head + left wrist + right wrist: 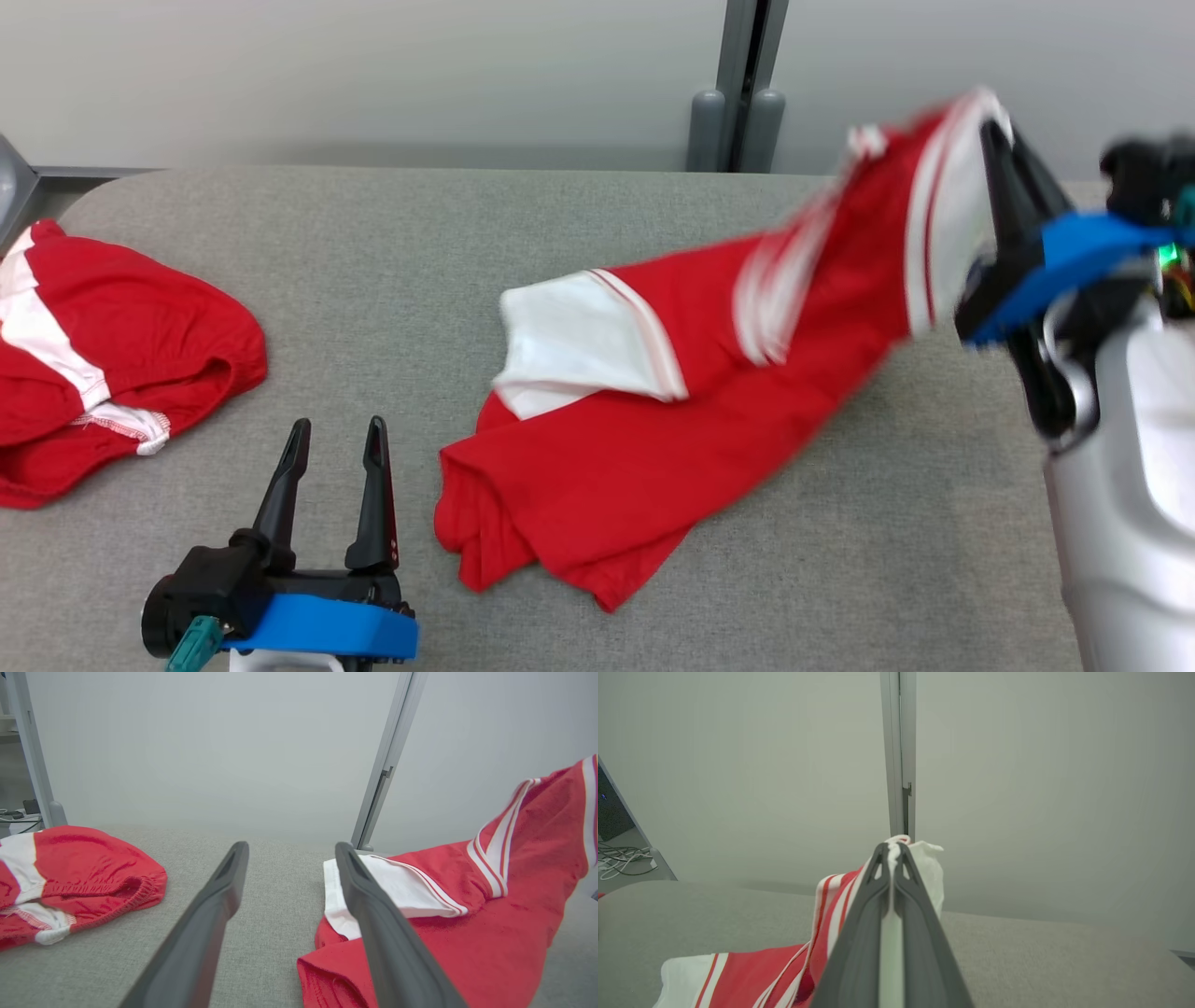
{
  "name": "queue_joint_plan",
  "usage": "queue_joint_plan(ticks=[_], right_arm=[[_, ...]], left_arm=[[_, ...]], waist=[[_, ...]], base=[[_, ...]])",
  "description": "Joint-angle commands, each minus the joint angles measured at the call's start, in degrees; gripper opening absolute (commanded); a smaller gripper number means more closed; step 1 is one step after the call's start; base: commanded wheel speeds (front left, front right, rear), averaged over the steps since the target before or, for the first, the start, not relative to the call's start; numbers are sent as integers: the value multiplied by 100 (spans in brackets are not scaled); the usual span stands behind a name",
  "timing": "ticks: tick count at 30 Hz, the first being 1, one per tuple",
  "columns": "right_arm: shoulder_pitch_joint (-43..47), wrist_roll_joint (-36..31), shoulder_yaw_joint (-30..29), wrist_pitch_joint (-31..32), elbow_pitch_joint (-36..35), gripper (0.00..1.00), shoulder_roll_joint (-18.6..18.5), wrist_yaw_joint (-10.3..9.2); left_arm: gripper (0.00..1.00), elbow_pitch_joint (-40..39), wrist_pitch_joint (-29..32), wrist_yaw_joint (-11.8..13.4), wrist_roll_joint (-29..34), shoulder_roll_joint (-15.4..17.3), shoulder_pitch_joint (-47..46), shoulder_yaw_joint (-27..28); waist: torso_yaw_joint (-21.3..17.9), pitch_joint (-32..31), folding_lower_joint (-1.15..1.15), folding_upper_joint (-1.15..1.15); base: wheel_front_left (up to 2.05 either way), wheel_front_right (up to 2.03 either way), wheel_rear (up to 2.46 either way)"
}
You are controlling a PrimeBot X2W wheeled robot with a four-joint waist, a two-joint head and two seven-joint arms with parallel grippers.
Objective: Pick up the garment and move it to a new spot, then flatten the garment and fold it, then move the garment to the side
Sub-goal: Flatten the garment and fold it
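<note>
A red garment (653, 448) with white panels and striped trim lies on the grey table (467, 243), its right end lifted into the air. My right gripper (994, 140) is shut on that lifted white edge at the upper right. From the right wrist, white cloth is pinched between the closed fingers (859, 933), with the garment (761, 970) trailing down to the left. Low at the left, my left gripper (336, 434) stands open, just left of the garment's near corner. Seen from the left wrist, its spread fingers (373, 914) frame bare table, the garment (467, 924) to their right.
A second red and white garment (112, 355) lies bunched at the table's left edge, also in the left wrist view (74, 877). A grey post (742, 93) stands behind the table against the pale wall. My pale right forearm (1130, 485) rises at the right.
</note>
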Motion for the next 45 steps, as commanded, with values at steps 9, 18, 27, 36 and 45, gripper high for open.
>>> queue_joint_plan(ticks=[9, 18, 27, 36, 45], right_arm=[[2076, -193, -1133, 760, -1020, 0, 306, 3], [3509, 729, -1193, 1825, -3285, 0, 461, 2], [3804, 822, -1651, 2139, -2679, 0, 457, 3], [2405, 169, -1781, 689, -585, 100, 459, 3], [2381, -851, -1279, -859, -732, 100, 451, 2]], left_arm=[[100, 58, -27, -46, 26, 30, -125, 60], [100, 84, -27, -67, 50, 46, -103, 63], [100, 117, -27, -81, 49, 16, -156, -7], [100, 162, -27, -100, 59, 58, -219, -57], [100, 213, -27, -101, 25, 101, -70, -3]], waist=[[-166, 82, 0, 0], [-354, 42, 0, 0], [-423, 35, 0, 0], [-389, 108, 0, 0], [-246, -63, 0, 0]], base=[[0, 0, 0], [0, 0, 0], [0, 0, 0], [0, 0, 0], [0, 0, 0]])
